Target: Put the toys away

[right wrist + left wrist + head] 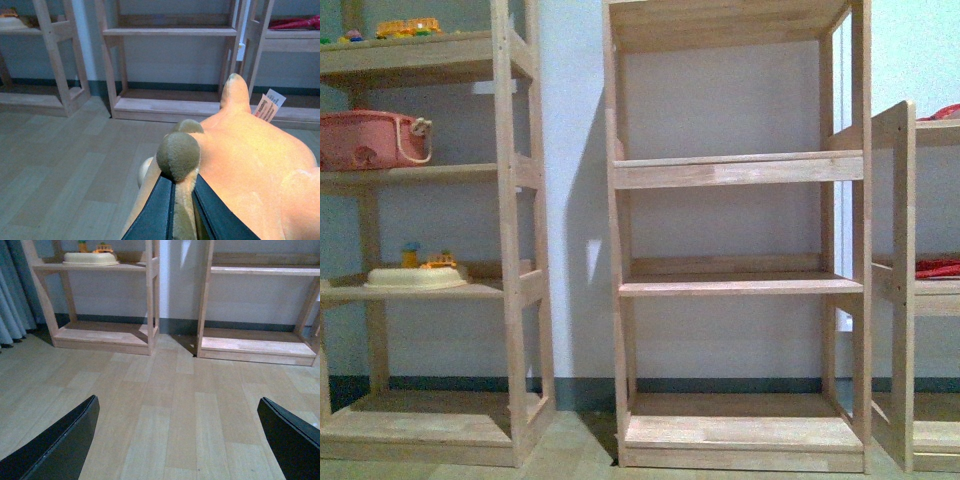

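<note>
The right gripper (183, 192) pinches a thin limb of the plush (245, 155), held above the floor (60, 165) before the shelf (170, 31). Soft and light, it likely sags; a fuller bite on the body would steady it. The left gripper (177, 405) gapes empty

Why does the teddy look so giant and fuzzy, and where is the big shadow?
Right wrist view: the plush toy sits right by the lens, so it looks huge and soft-edged, while the shelves behind look sharper. Front view: the middle shelf unit throws a grey shadow on the wall to its left.
</note>
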